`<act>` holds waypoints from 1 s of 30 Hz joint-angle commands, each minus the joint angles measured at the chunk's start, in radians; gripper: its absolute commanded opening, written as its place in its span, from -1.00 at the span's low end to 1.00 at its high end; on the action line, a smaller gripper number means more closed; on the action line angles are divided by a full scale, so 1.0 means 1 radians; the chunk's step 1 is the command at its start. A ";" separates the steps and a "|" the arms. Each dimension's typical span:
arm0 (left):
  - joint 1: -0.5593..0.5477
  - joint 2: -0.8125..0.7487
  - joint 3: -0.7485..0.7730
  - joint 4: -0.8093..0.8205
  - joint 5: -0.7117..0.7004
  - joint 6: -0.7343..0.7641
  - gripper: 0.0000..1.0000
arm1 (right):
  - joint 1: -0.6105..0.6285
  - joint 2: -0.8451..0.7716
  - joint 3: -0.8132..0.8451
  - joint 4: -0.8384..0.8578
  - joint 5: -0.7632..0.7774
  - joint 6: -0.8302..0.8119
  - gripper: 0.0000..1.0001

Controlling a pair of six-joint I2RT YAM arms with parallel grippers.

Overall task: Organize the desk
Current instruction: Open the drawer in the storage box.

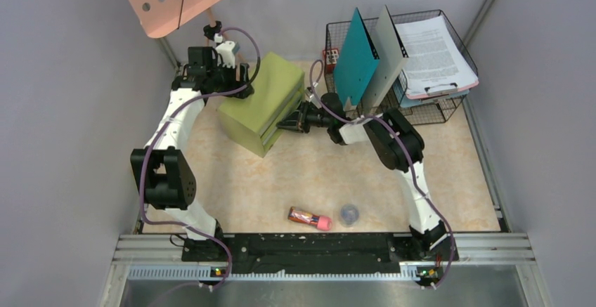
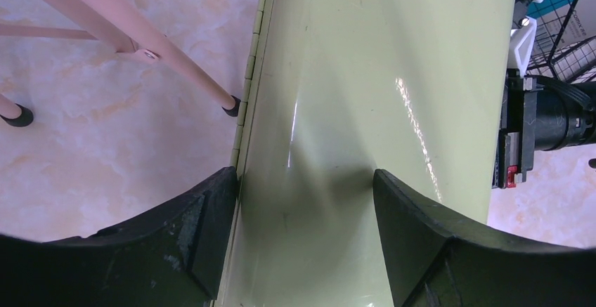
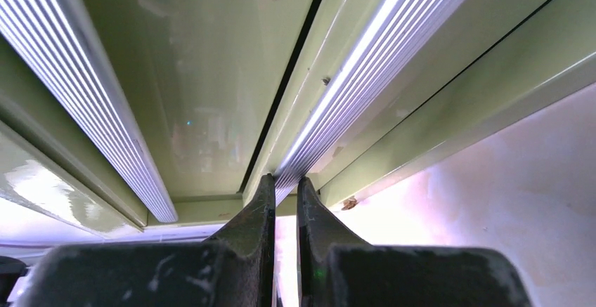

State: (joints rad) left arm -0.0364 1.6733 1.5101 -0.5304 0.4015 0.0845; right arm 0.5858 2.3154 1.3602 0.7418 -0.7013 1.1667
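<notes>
Right gripper (image 3: 283, 196), closed, at drawer box (image 1: 261, 98); basket (image 1: 450, 112) holds folders (image 1: 355, 57).

1. Robot lab test cell, dressed up as an office desk.
2. Plain grey walls (image 1: 63, 110) box in a marble-look desk (image 1: 316, 173); a black rail (image 1: 316, 244) runs along the near edge.
3. A left arm (image 1: 176, 121) and a right arm (image 1: 400, 145), both robotic, stand at that rail, with cables looped along them.
4. Office props: a wire basket (image 1: 450, 110) with upright folders (image 1: 355, 57) and a clipboard (image 1: 436, 50) of printed papers, and a green drawer box (image 1: 263, 100) just beside it.
</notes>
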 commanded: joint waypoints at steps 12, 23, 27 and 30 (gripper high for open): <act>-0.026 0.041 -0.043 -0.227 0.030 0.002 0.47 | -0.010 -0.124 -0.048 0.071 -0.006 -0.081 -1.00; -0.026 0.040 -0.042 -0.226 0.031 0.001 0.47 | -0.022 -0.097 0.030 -0.064 0.002 -0.156 -0.26; -0.026 0.043 -0.041 -0.227 0.027 0.005 0.47 | -0.031 -0.076 0.064 -0.065 -0.005 -0.154 -0.24; -0.026 0.045 -0.036 -0.229 0.025 0.005 0.47 | -0.036 -0.056 0.087 -0.078 -0.009 -0.158 -0.23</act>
State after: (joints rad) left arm -0.0364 1.6733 1.5112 -0.5346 0.4065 0.0830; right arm 0.5648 2.2509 1.3846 0.6468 -0.7044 1.0328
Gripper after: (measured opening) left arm 0.743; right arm 0.380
